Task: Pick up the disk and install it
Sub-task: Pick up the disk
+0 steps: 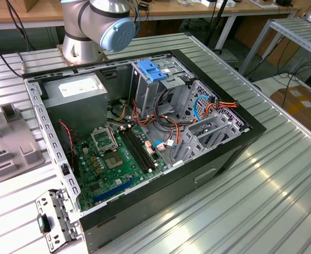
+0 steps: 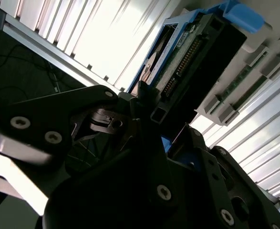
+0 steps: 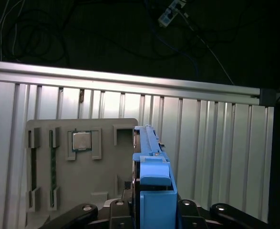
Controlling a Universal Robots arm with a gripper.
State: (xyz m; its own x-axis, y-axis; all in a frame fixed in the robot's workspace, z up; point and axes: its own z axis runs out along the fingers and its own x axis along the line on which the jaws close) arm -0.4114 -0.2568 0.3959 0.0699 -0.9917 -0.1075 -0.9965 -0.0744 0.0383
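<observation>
The disk stands on edge in its blue plastic carrier, seen from above in the first wrist view. My gripper is shut on it, a black finger pressed against each side of the carrier. In the second wrist view the disk shows its circuit board and connector row, reaching away from the gripper. A grey parts tray lies behind the disk. Whether the disk still touches the tray I cannot tell.
The open computer case lies on the ribbed metal table, with motherboard, grey power supply and a tall drive cage topped by a blue bracket. The arm's base stands behind the case. The tray sits at the exterior view's left and holds a processor chip.
</observation>
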